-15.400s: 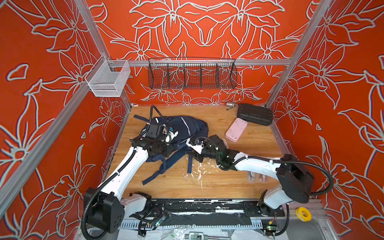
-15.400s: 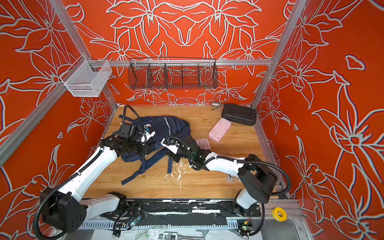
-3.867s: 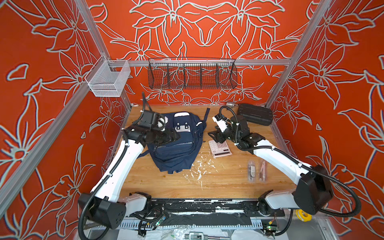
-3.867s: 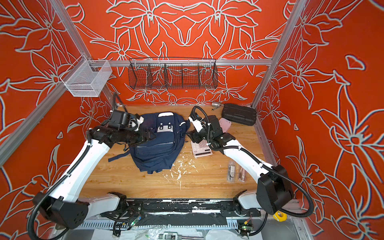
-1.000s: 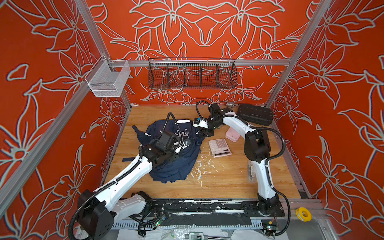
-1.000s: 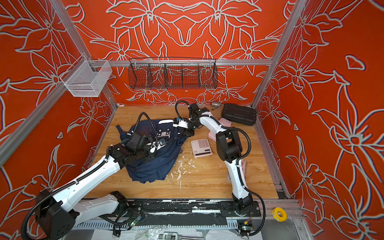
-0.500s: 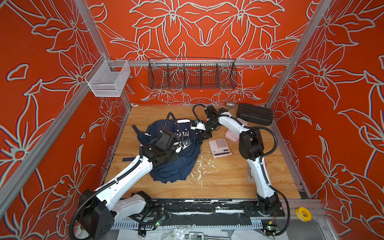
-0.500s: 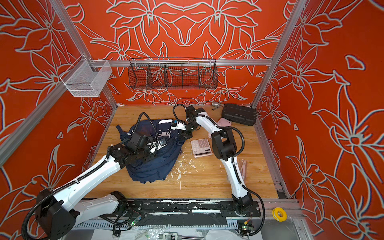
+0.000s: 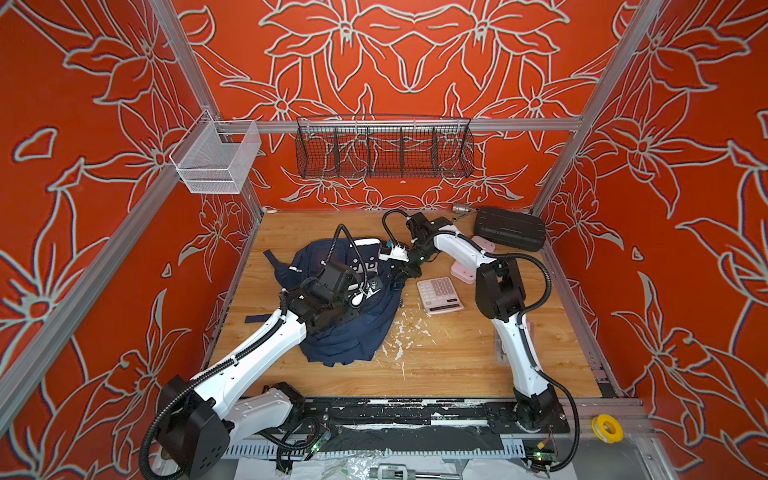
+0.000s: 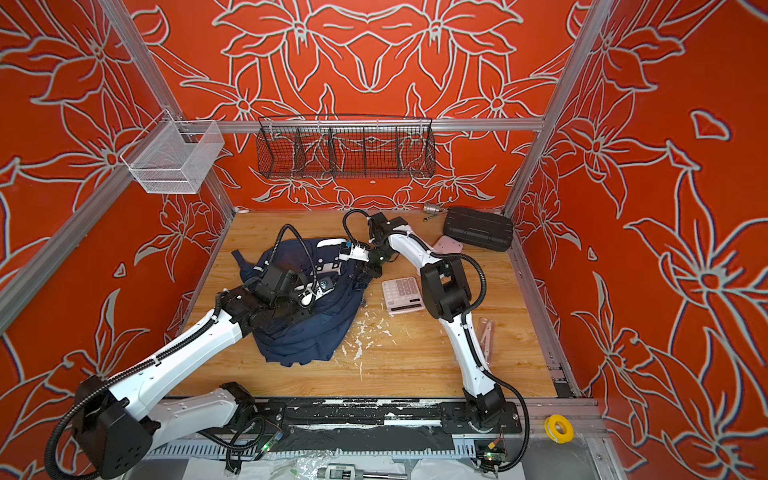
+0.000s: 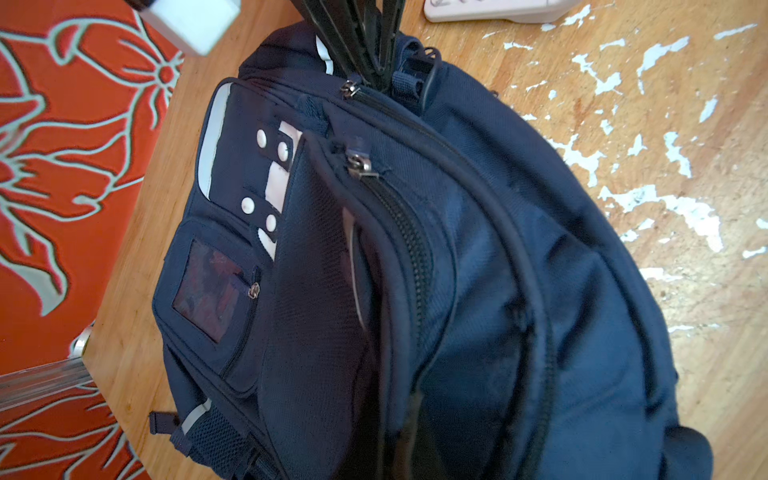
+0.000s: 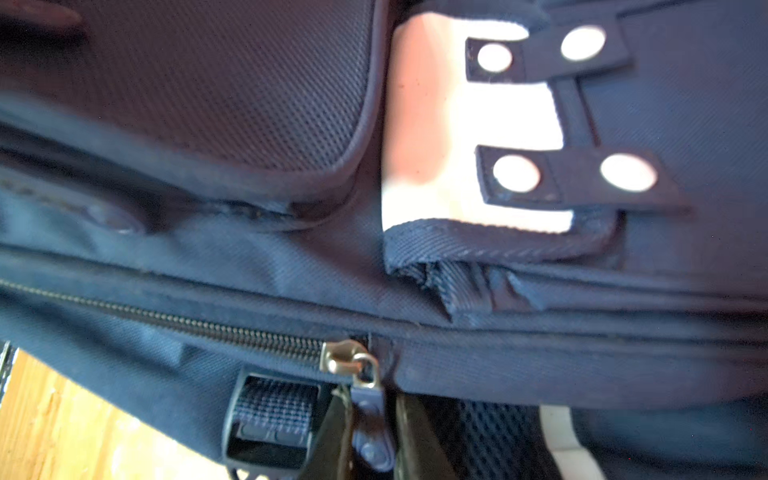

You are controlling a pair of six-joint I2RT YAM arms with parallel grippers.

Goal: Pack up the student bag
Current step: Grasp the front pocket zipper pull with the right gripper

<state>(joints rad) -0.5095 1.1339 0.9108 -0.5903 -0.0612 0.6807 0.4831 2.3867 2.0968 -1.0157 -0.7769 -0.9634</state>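
Holds the student bag (image 9: 353, 338) at one spot.
Has the zipper pull (image 12: 369, 419) between the part-open fingers of the right gripper (image 12: 368, 444) — clamps bunched navy fabric in the clenched left gripper (image 9: 355, 302).

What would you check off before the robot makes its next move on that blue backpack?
1. The right claw lined up on the zipper pull: ok, its fingers flank it.
2. That pull pinched firmly: cannot tell.
3. The left claw steadying the student bag: cannot tell; it is shut amid bunched fabric, its hold hidden.
4. The bag open for packing: not ok, the zip is closed right up to the slider.
5. Something to pack close by: ok, a calculator lies on the table beside the bag.
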